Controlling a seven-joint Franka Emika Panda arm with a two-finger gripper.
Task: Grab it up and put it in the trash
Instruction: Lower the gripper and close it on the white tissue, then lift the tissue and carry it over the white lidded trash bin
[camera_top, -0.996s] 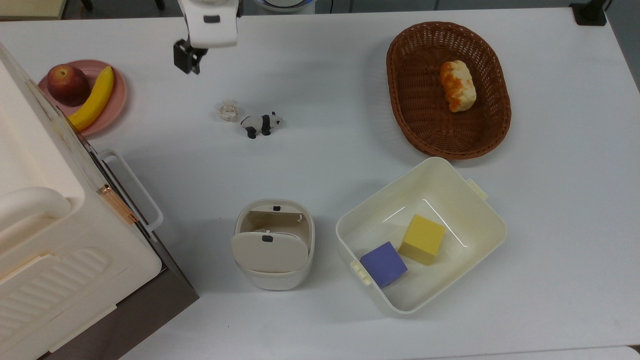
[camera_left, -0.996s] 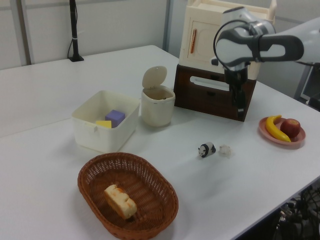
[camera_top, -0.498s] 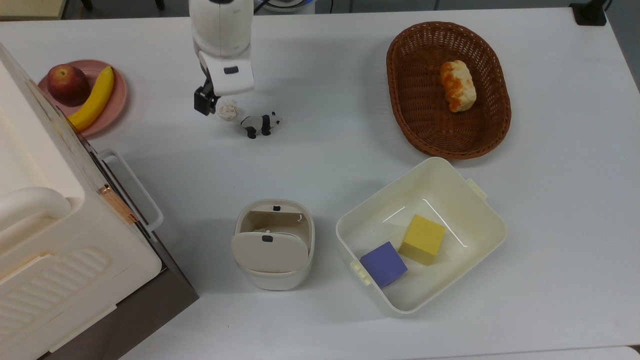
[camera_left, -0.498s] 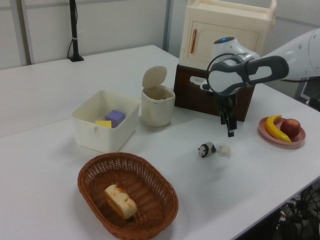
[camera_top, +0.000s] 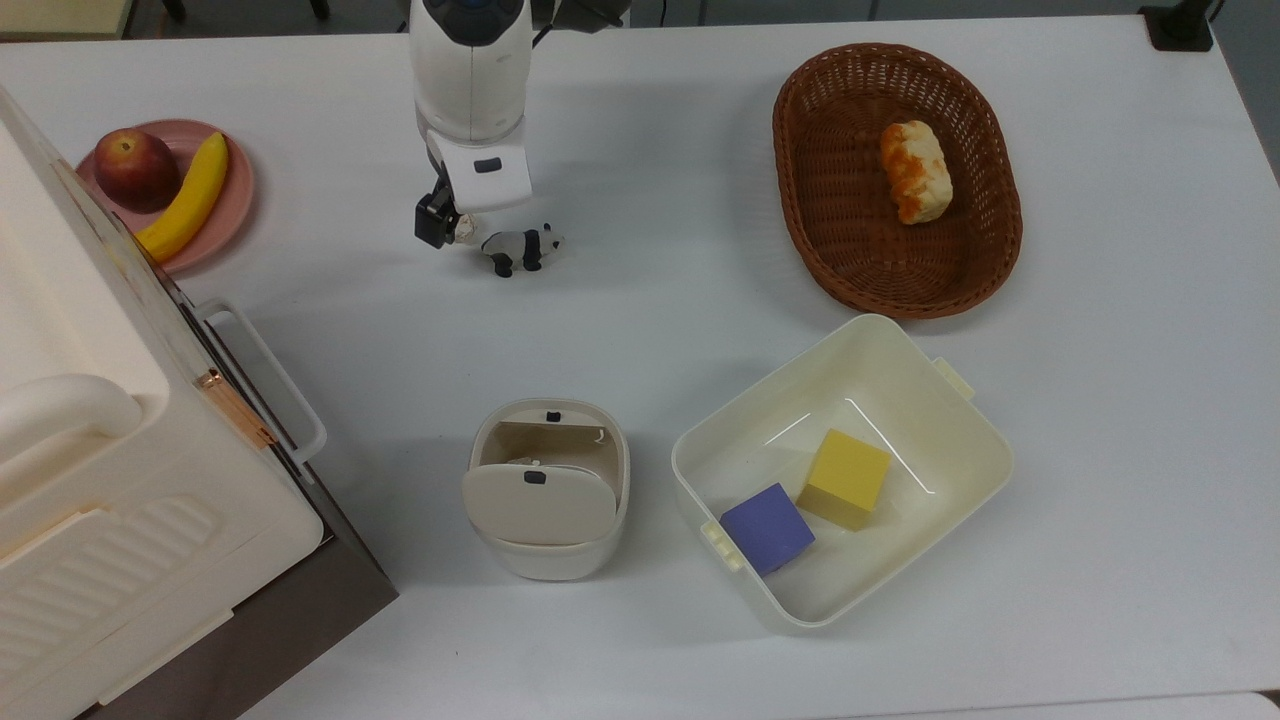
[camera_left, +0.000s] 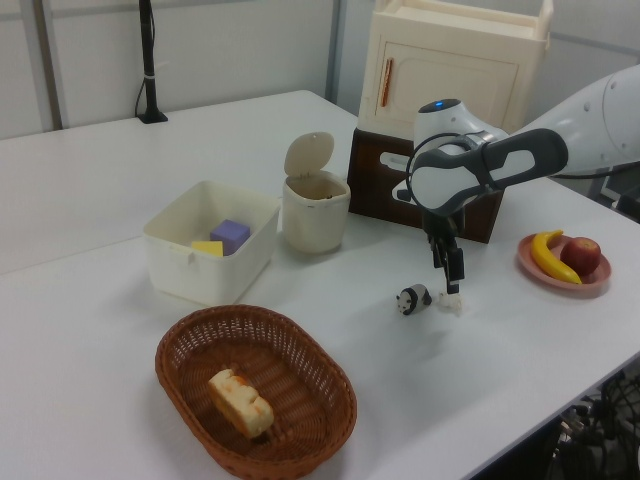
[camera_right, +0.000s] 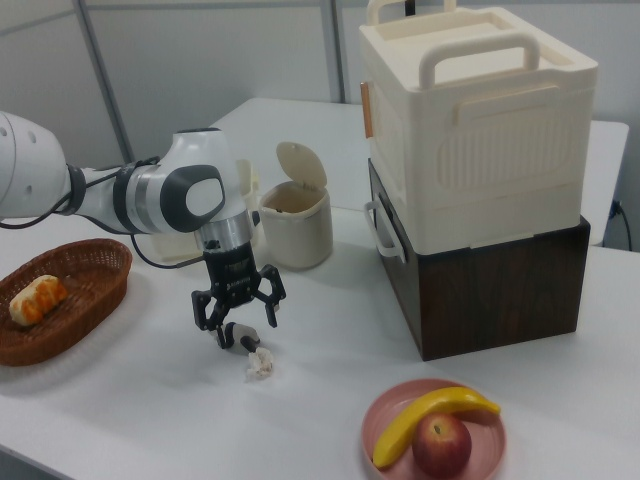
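Note:
The crumpled off-white paper ball (camera_top: 464, 231) (camera_left: 451, 301) (camera_right: 259, 364) lies on the white table right beside the panda figurine (camera_top: 520, 248) (camera_left: 411, 298). My gripper (camera_top: 450, 224) (camera_left: 450, 276) (camera_right: 237, 320) hangs open just above the ball, fingers spread and pointing down, holding nothing. In the top view the wrist covers most of the ball. The trash (camera_top: 547, 487) (camera_left: 314, 212) (camera_right: 295, 225) is a small cream bin with its flap lid tipped up, standing apart from the ball toward the top view's bottom.
A cream tub (camera_top: 930, 420) with a yellow and a purple cube sits next to the trash. A wicker basket (camera_top: 800, 180) holds bread. A pink plate (camera_top: 238, 195) carries an apple and a banana. A large cream box on a brown base (camera_right: 480, 180) stands at the top view's left.
The arm has come from the table's far edge toward the paper ball and dropped lower. It now stands over the ball, covering most of it in the top view.

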